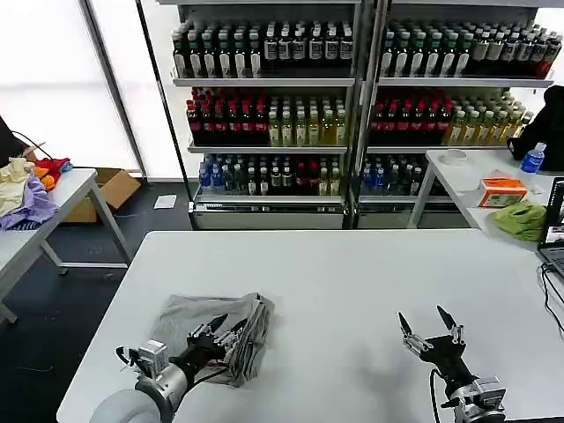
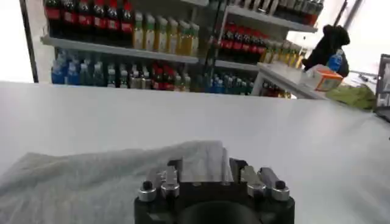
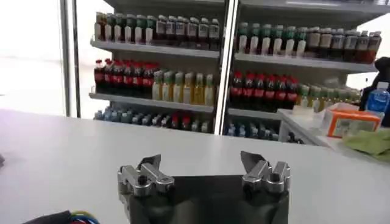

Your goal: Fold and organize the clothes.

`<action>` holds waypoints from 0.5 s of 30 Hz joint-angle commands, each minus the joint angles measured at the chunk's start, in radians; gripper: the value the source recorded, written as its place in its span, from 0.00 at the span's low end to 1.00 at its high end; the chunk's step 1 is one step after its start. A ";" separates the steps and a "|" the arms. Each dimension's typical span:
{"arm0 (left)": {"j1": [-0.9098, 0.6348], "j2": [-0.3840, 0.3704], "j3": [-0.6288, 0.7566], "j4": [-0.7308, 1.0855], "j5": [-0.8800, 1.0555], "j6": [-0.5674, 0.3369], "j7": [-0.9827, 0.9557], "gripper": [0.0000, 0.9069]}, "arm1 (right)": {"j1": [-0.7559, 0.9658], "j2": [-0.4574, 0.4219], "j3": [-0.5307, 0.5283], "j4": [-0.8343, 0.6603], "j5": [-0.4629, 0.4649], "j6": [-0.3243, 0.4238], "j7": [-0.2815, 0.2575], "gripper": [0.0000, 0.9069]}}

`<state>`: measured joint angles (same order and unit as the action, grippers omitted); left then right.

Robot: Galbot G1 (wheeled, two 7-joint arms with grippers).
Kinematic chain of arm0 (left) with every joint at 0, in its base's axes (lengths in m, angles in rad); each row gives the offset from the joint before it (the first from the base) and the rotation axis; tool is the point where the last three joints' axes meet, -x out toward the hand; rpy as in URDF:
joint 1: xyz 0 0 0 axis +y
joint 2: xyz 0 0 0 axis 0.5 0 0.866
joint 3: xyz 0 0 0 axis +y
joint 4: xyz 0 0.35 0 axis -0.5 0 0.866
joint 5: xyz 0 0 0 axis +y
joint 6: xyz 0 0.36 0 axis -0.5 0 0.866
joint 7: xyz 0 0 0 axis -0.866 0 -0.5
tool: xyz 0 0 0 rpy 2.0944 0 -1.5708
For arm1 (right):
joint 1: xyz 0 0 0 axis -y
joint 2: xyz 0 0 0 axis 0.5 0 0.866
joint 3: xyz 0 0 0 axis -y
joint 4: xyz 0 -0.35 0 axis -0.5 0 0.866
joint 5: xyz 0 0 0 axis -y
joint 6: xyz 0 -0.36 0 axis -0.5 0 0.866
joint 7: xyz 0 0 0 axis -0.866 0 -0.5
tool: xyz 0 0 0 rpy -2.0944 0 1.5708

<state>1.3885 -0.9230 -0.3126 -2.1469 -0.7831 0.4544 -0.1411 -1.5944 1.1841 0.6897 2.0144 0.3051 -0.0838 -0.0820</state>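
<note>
Grey cotton, a single folded shirt bundle, lies directly under and ahead of the left gripper, whose fingers rest on the cloth; whether they pinch it cannot be told. The right gripper hovers well apart from the shirt, jaws spread wide and holding nothing, above the white matte tabletop. Beyond both stand two drink-bottle shelving units.

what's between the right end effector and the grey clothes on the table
Nothing visible. The right end effector hovers open over bare white table, and the stretch across to the grey clothes holds no objects. The left end effector sits at the pile itself.
</note>
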 commanded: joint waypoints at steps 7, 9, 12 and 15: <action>0.054 0.037 -0.377 0.081 -0.032 0.045 0.017 1.00 | -0.012 -0.003 -0.002 -0.002 0.011 0.013 -0.001 1.00; 0.072 0.034 -0.374 0.125 -0.030 0.043 0.009 1.00 | -0.015 -0.001 -0.010 -0.001 0.014 0.013 -0.002 1.00; 0.093 0.020 -0.356 0.176 -0.032 0.040 -0.003 1.00 | -0.012 0.002 -0.021 -0.003 0.013 0.012 -0.001 1.00; 0.104 0.003 -0.335 0.200 -0.035 0.036 -0.011 1.00 | -0.011 0.001 -0.028 0.001 0.012 0.011 0.000 1.00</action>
<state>1.4529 -0.9053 -0.5662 -2.0608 -0.8097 0.4762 -0.1434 -1.6054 1.1844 0.6741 2.0124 0.3147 -0.0739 -0.0828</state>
